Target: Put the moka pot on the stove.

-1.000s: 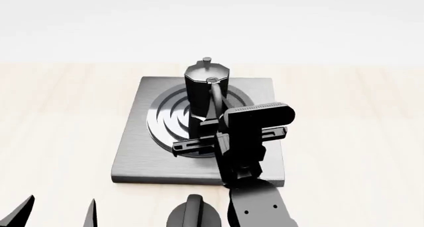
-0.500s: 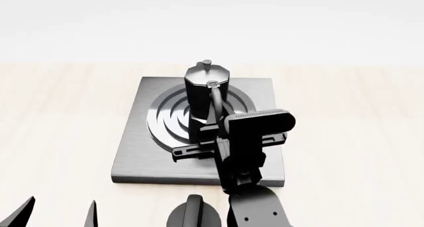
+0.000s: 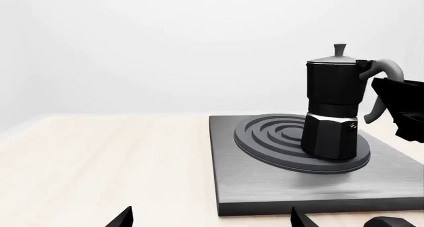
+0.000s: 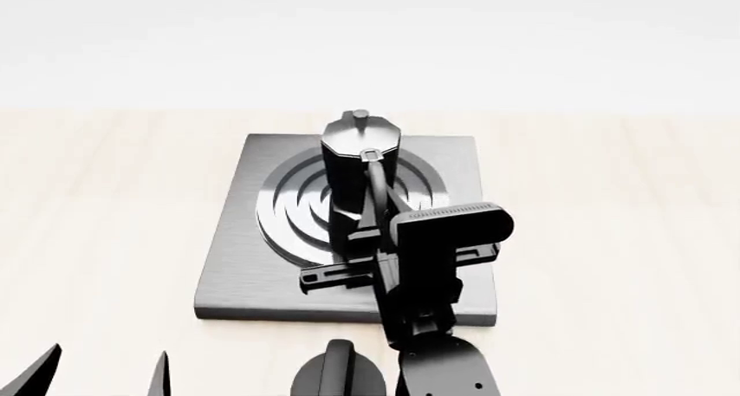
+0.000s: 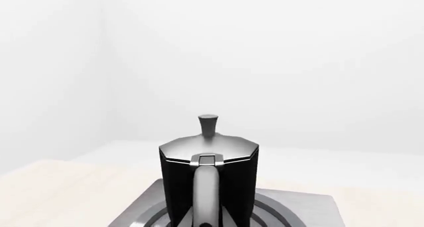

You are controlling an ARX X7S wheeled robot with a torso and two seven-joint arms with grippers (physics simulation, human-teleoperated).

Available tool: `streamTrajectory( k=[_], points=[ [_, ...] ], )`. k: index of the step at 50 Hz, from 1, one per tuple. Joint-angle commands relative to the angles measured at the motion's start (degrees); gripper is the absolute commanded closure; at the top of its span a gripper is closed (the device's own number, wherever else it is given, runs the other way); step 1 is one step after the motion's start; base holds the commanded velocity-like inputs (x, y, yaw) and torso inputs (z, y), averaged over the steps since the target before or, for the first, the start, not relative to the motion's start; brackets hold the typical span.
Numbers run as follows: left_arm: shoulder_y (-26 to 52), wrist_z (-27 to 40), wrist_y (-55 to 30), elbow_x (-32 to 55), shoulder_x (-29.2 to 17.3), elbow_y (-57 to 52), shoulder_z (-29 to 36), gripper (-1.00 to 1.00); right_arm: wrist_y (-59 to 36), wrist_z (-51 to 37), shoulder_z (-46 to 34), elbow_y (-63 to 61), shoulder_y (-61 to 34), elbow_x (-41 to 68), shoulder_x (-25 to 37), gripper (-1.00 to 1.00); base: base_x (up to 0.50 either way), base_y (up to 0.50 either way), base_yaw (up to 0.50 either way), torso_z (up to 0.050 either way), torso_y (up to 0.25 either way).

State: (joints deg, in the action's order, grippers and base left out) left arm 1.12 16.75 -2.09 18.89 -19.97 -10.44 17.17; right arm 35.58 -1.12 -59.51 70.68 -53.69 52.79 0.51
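one moka pot (image 4: 360, 175) upright on stove (image 4: 237, 266), r gripper (image 4: 367, 221) at handle.

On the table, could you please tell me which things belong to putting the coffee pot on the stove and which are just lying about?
Part of the job:
coffee pot
stove
right tool

Just lying about:
black knob
left tool

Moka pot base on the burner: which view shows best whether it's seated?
Left wrist view: the moka pot is seen side-on, base on the stove rings. In the head view the right arm hides its base; the right wrist view crops it.
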Motion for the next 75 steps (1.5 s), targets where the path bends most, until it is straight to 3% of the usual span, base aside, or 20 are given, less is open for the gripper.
streamTrajectory(
  k=[1, 3, 4, 24, 35, 45, 62, 75],
  points=[
    [-0.24, 0.50, 2.38, -1.03, 0.21, 0.48, -0.59, -1.00, -1.68, -0.04, -3.22, 4.31, 3.74, 1.83, -0.51, 1.00, 0.01, 0.00, 0.00, 0.000, 0.000],
    [-0.19, 0.52, 2.31, -1.04, 0.17, 0.48, -0.53, -1.00, -1.77, -0.06, -2.56, 4.31, 3.87, 1.25, -0.51, 1.00, 0.00, 0.00, 0.00, 0.000, 0.000],
    [-0.15, 0.55, 2.35, -1.05, 0.19, 0.53, -0.53, -1.00, -1.78, -0.10, -2.18, 4.31, 3.94, 0.93, -0.51, -1.00, 0.00, 0.00, 0.00, 0.000, 0.000],
    [0.25, 0.72, 2.32, -0.95, 0.02, 0.75, -0.23, -1.00, -1.06, 0.38, 0.44, 4.31, 4.88, -1.67, -0.51, -1.00, 0.00, 0.00, 0.00, 0.000, 0.000],
    [0.50, 0.85, 2.12, -0.86, -0.22, 0.38, -0.12, -1.00, 5.93, 1.79, -1.82, 4.30, 3.39, 0.78, -0.50, -1.00, 0.00, 0.00, 0.00, 0.000, 0.000],
    [0.30, 0.92, 1.99, -0.53, -0.50, -0.13, -0.11, -1.00, 6.01, 2.21, 3.55, 4.30, 3.95, -3.59, -0.50, -1.00, 0.00, 0.00, 0.00, 0.000, 0.000],
    [-0.82, 1.40, 2.13, -0.50, -0.96, -1.35, 0.09, -1.00, 6.14, 2.55, 6.09, 4.30, 4.97, -5.53, -0.50, -1.00, 0.00, 0.00, 0.00, 0.000, 0.000],
    [-0.14, 1.42, 2.40, -0.65, -0.69, -0.58, 0.45, -1.00, 13.17, 1.22, 3.20, 4.24, 5.48, -5.15, -0.49, -1.00, 0.00, 0.00, 0.00, 0.000, 0.000]
  ],
)
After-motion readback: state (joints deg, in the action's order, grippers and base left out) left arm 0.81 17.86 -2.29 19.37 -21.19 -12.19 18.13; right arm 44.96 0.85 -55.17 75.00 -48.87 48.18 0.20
